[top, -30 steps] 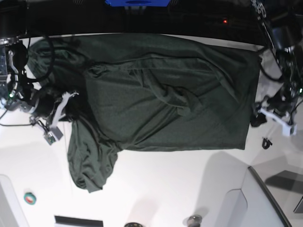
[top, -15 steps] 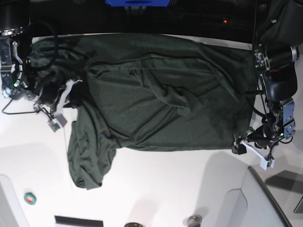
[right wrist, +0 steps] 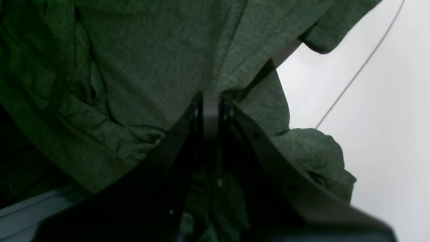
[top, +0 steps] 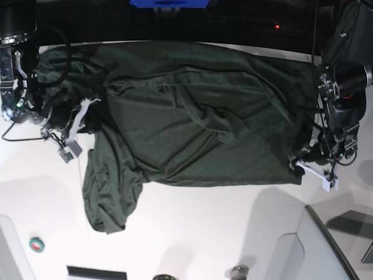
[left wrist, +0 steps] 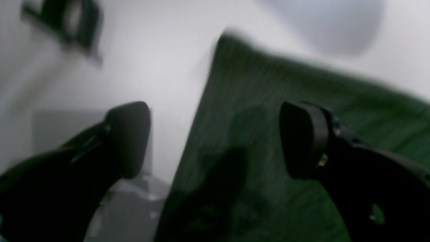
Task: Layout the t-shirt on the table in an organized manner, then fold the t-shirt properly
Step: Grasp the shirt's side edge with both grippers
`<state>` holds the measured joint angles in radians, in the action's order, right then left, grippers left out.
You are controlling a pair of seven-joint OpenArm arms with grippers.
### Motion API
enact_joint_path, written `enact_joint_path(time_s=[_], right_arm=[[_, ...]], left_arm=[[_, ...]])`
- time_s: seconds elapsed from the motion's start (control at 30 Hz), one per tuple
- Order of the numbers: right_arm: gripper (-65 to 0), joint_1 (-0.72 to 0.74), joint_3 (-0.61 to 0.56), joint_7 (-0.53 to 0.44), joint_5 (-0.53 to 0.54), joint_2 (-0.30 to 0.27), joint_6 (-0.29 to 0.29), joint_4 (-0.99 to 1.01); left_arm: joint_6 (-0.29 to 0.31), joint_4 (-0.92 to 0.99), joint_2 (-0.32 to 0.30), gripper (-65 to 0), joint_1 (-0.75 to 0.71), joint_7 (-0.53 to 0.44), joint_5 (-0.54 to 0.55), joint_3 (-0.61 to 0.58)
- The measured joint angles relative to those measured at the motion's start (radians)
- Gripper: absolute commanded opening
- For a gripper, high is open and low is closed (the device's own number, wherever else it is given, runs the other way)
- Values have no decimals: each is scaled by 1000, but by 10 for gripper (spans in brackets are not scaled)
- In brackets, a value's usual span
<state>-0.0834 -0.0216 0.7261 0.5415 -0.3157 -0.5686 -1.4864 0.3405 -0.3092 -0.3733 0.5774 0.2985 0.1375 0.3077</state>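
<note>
One t-shirt [top: 192,116] — right tool [right wrist: 211,101] clamps it; left tool [left wrist: 215,141] gapes, empty.

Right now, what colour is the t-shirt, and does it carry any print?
The t-shirt is plain dark green, no print visible; the base view shows it best.

Left claw [left wrist: 215,141] spread wide over t-shirt [left wrist: 268,134] corner edge, table [left wrist: 161,67] beside.

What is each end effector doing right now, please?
Left end effector: open, straddling the t-shirt edge, nothing held.
Right end effector: shut on the t-shirt.
</note>
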Motion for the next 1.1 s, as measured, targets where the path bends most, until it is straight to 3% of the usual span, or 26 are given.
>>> enact_joint_path(time_s=[0.07, 0.13, 0.33, 0.37, 0.5, 0.73, 0.9, 1.1], right_arm=[[-647, 0, 0, -2, 0, 0, 0, 0], [-647, 0, 0, -1, 0, 0, 0, 0], [-647, 0, 0, -3, 0, 0, 0, 0], [-647, 0, 0, -3, 0, 0, 0, 0], [-647, 0, 0, -3, 0, 0, 0, 0], [-647, 5, 0, -5, 0, 0, 0, 0], [-647, 5, 0, -3, 0, 0, 0, 0], [-647, 6, 0, -4, 0, 0, 0, 0]], left_arm=[[-1, -1, 3, -92, -7, 2, 1, 0], [-1, -1, 5, -171, -8, 0, 1, 0], [-1, -10, 2, -629, -38, -12, 19, 2], [0, -11, 3, -650, -44, -16, 24, 4], [0, -14, 5, -650, -50, -18, 27, 11], [0, -356, 6, -650, -175, 238, 9, 11], [2, -592, 13, -650, -261, 341, 17, 28], [0, -651, 25, -650, -380, 404, -3, 118]])
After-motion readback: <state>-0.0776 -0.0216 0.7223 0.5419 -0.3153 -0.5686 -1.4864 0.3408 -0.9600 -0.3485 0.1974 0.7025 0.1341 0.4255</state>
